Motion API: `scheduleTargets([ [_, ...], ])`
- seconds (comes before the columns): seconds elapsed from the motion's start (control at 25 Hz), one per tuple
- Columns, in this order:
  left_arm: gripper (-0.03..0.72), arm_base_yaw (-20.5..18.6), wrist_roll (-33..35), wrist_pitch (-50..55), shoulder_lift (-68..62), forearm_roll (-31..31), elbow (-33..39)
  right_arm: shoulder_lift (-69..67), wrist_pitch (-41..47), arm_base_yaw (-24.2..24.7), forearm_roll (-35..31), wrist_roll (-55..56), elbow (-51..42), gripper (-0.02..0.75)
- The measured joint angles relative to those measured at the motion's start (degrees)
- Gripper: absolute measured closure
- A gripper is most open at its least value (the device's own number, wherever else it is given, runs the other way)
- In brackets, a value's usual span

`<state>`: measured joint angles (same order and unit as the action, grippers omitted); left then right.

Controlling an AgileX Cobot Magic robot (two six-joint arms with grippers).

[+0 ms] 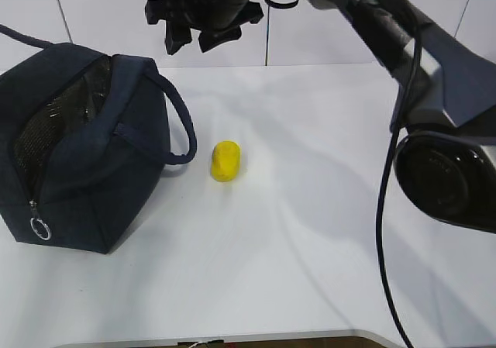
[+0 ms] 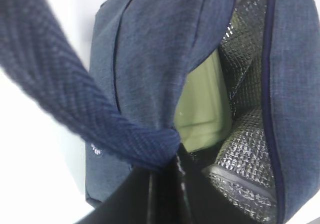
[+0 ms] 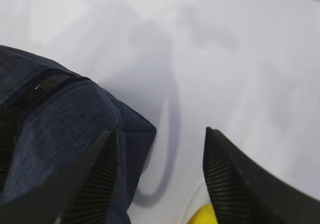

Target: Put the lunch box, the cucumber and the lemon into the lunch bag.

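The right hand (image 1: 203,24), fingers spread and empty at the upper middle, hangs above the lemon (image 1: 225,161), whose long axis runs up-down in the frame.

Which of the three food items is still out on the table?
The lemon, yellow, lying beside the lunch bag. The green-lidded lunch box is already inside the bag; no cucumber is visible.

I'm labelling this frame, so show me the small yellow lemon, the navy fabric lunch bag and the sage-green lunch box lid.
small yellow lemon (image 1: 225,161), exterior view, middle of its skin.
navy fabric lunch bag (image 1: 128,142), exterior view, side panel.
sage-green lunch box lid (image 2: 202,107), left wrist view, flat face inside the bag.
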<state>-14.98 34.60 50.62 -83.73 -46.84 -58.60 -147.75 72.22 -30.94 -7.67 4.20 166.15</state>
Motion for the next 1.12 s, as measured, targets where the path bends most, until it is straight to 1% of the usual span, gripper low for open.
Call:
scheduleTargets([
  [0.2, 0.694, -0.1, 0.0, 0.0, 0.0, 0.0, 0.0, 1.8, 0.0, 0.0, 1.1, 1.0, -0.1, 0.296],
  [0.52, 0.694, -0.1, 0.0, 0.1, 0.0, 0.0, 0.0, 3.1, 0.1, 0.0, 2.7, 0.1, -7.2, 0.295],
  [0.84, 0.694, -0.1, 0.0, 0.1, 0.0, 0.0, 0.0, 3.4, 0.1, 0.0, 3.1, -3.5, -7.4, 0.295],
  [1.12, 0.694, -0.1, 0.0, 0.3, 0.0, 0.0, 0.0, 6.7, 0.1, 0.0, 5.1, -5.9, -9.7, 0.293],
])
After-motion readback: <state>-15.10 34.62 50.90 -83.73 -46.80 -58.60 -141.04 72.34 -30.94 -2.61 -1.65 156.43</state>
